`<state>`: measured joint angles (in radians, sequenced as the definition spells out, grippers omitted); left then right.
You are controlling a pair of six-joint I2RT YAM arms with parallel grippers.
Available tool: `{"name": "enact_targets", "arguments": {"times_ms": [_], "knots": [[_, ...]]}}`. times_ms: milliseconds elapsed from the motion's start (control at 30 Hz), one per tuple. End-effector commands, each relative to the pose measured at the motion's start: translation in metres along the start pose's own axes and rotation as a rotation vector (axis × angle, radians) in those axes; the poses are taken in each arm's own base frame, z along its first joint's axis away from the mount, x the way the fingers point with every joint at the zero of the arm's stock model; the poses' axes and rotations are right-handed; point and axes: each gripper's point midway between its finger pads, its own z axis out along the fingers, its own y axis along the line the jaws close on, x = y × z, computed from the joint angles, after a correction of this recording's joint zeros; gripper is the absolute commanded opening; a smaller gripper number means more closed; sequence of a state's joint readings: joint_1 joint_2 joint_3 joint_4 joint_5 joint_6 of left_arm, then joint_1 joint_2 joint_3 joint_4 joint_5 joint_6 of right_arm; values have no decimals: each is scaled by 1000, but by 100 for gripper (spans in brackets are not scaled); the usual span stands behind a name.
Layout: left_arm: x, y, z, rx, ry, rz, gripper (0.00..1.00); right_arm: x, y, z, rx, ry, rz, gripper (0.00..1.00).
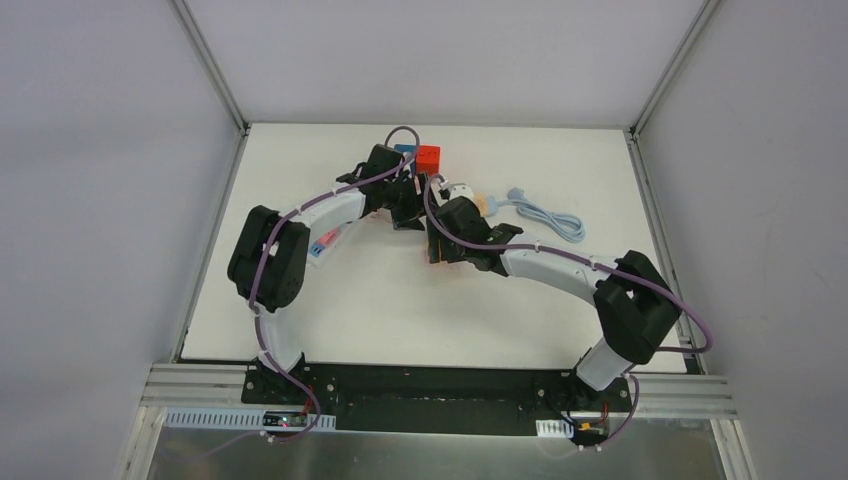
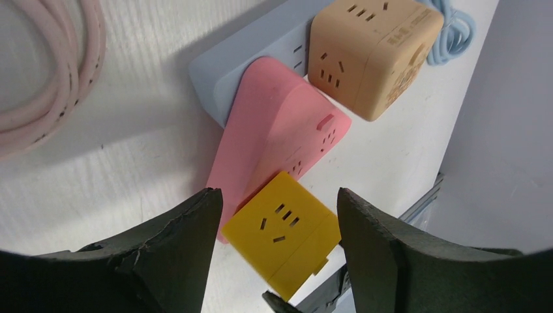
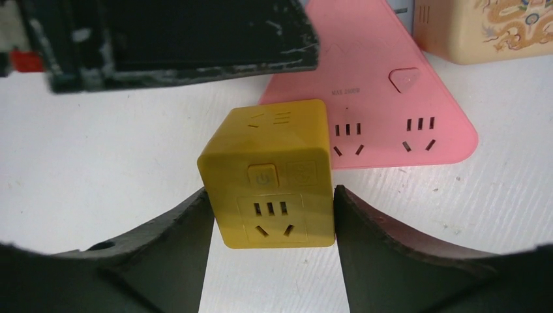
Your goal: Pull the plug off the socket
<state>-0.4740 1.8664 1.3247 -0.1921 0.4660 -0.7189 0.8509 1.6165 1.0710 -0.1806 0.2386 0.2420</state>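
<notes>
A yellow cube plug (image 3: 274, 163) is plugged into the corner of a pink triangular socket (image 3: 385, 111) lying on the white table. My right gripper (image 3: 270, 195) is shut on the cube, with its fingers touching both side faces. In the left wrist view the cube (image 2: 280, 228) lies below and between the spread fingers of my left gripper (image 2: 280, 202), which is open and hovers over the pink socket (image 2: 274, 130). In the top view the left gripper (image 1: 405, 205) and the right gripper (image 1: 440, 235) meet at the table's middle back and hide the cube.
A beige cube adapter (image 2: 372, 52) sits on a blue-grey power strip (image 2: 261, 55) beside the pink socket. A pink cable (image 2: 59, 85) coils to the left. A light blue cable (image 1: 545, 215) lies to the right. A red cube (image 1: 428, 155) and a blue one stand behind.
</notes>
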Motion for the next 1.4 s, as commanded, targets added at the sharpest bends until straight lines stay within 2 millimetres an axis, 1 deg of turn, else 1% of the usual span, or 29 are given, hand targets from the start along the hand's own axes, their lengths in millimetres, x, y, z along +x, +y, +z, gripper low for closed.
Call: {"name": "enact_targets", "arguments": {"times_ms": [0, 100, 167, 333, 400, 433, 467, 567, 633, 700, 767, 833, 867, 933, 1000, 1033, 1067, 1233, 1333, 1367], "knots": [[-15, -13, 13, 80, -46, -47, 66, -20, -2, 9, 40, -72, -3, 57], [-12, -8, 18, 72, -25, -29, 65, -23, -8, 6, 56, -105, -8, 45], [-7, -4, 20, 65, -7, -14, 64, -22, -7, 0, 28, -122, -27, 40], [9, 10, 28, 37, 33, 1, 57, -9, 9, -19, -138, -110, -112, 29], [17, 16, 31, 23, 52, 6, 54, -3, 16, -24, -202, -92, -143, 28], [22, 20, 33, 15, 63, 7, 53, 0, 19, -25, -222, -84, -153, 30], [27, 23, 35, 9, 75, 14, 51, 2, 19, -24, -226, -76, -155, 36], [40, 33, 40, -17, 106, 26, 48, 3, 13, -17, -180, -74, -135, 64], [46, 39, 42, -34, 119, 27, 46, 1, 8, -12, -139, -82, -119, 77], [49, 45, 42, -52, 121, 28, 43, -1, 3, -8, -103, -90, -117, 80], [51, 51, 43, -72, 122, 29, 42, 0, -1, -4, -75, -80, -127, 79], [54, 57, 43, -90, 128, 24, 40, 3, -3, -1, -61, -59, -139, 71], [54, 59, 44, -98, 129, 22, 39, 4, -2, 0, -63, -49, -147, 64], [56, 64, 45, -115, 130, 17, 37, 3, -3, -2, -58, -53, -144, 45], [57, 69, 45, -139, 126, 15, 35, -4, 0, -9, -77, -80, -135, 25], [58, 72, 44, -150, 124, 14, 34, -8, 2, -13, -87, -95, -129, 9], [58, 74, 44, -160, 123, 15, 33, -12, 5, -18, -100, -110, -123, 1], [63, 88, 41, -216, 126, 25, 31, -31, 23, -41, -212, -157, -72, 0], [66, 96, 39, -246, 129, 27, 29, -35, 33, -50, -297, -141, -25, 0], [67, 98, 39, -254, 133, 25, 29, -32, 39, -52, -333, -124, -26, 0]]}}
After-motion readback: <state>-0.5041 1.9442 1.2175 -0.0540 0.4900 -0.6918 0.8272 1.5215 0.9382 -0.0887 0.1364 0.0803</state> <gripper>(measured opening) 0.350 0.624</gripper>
